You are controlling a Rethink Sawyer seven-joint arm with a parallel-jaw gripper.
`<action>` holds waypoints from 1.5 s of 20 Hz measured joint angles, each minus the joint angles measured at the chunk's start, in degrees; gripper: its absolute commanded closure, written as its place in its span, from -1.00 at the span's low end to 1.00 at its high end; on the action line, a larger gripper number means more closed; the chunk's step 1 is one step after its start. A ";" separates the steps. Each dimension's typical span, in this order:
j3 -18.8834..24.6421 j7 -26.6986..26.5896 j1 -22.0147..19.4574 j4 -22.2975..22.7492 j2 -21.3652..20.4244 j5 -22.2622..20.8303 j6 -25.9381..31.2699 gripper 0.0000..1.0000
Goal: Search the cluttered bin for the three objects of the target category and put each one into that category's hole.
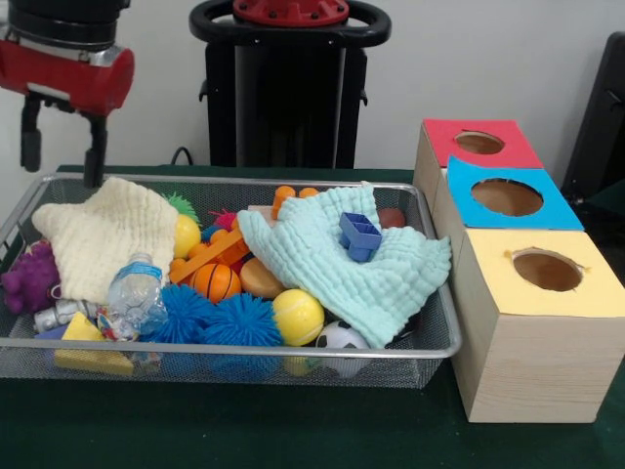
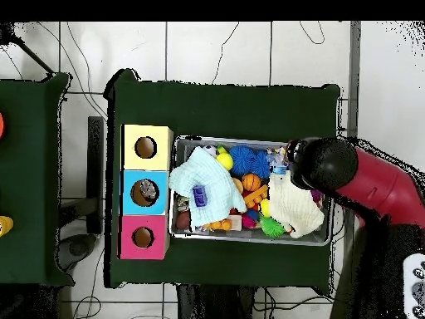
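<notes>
The wire mesh basket [image 1: 244, 352] is full of toys and two cloths. One clear plastic bottle [image 1: 134, 296] with a pale blue label band lies at its near left, between the cream cloth [image 1: 103, 234] and the blue spiky balls [image 1: 220, 319]. No other bottle shows clearly. My gripper [image 1: 62, 174] hangs open and empty over the basket's near left part, well above the bottle. In the overhead view the arm's wrist [image 2: 319, 164] covers the gripper at the basket's [image 2: 249, 139] right end, and the bottle [image 2: 280, 160] shows beside it.
Three wooden boxes stand to the right of the basket, with holes in a red top [image 1: 479, 143], a blue top [image 1: 506, 196] and a yellow top [image 1: 547, 271]. A pale blue cloth [image 1: 342, 264] covers the basket's right half, with a blue cutter [image 1: 359, 234] on it.
</notes>
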 measured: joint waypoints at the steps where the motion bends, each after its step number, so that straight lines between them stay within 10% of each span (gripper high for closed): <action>1: 0.14 0.00 -0.74 0.12 0.28 -0.02 -0.57 -1.00; 30: 12.30 0.00 -7.07 1.16 4.79 -6.99 -3.23 -1.00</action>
